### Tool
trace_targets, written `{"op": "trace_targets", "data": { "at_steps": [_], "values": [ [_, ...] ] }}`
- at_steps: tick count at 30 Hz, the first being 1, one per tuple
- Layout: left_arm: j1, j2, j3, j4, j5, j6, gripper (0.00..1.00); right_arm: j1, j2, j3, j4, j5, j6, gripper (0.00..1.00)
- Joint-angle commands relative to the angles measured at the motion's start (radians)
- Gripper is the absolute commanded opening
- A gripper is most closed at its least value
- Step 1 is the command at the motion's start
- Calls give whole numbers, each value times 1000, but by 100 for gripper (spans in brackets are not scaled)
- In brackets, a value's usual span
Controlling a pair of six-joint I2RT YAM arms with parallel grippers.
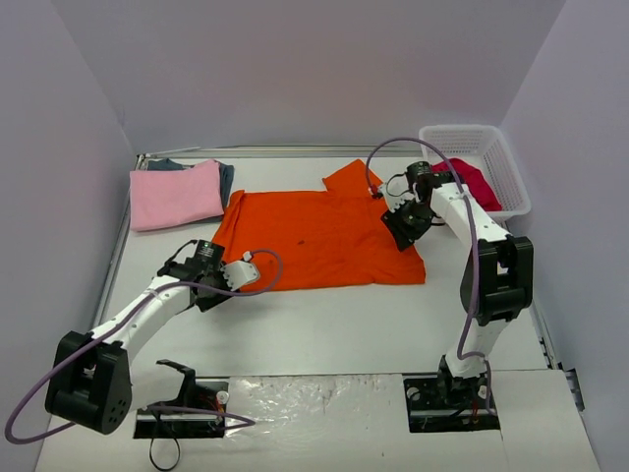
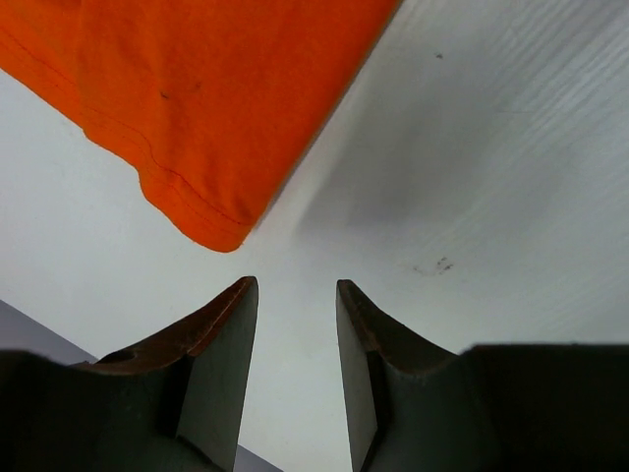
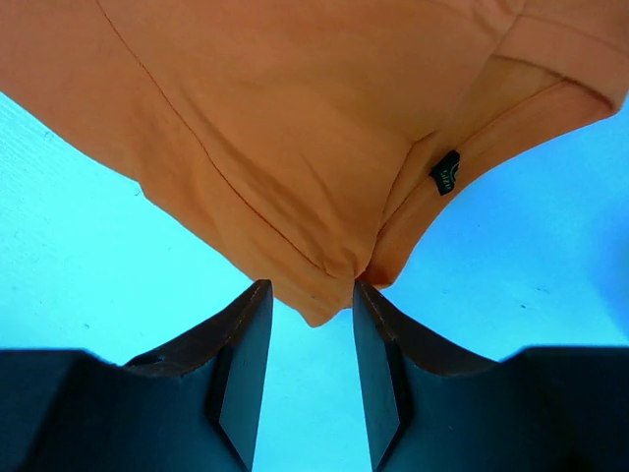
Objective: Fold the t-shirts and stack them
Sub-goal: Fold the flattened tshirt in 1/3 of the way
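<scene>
A bright orange t-shirt lies spread flat mid-table. My left gripper rests at its near left corner, open, and the hem corner lies just beyond the bare fingertips. At the shirt's right edge, near the sleeve, is my right gripper. Its jaws are apart, and a pointed fold of orange cloth dips between the tips without being pinched. A pink t-shirt lies folded at the back left on a dark blue-grey one. A crimson t-shirt sits in the basket.
The white lattice basket stands at the back right, close behind my right arm. A raised rail runs along the table's left and back edges. Bare table stretches between the orange shirt and the arm bases.
</scene>
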Motion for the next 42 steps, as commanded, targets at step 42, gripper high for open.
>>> {"op": "trace_targets", "data": {
  "at_steps": [42],
  "values": [
    [-5,176,-38,330,-136,18,2,-158,40,-268,-14,37,-88,43]
  ]
}}
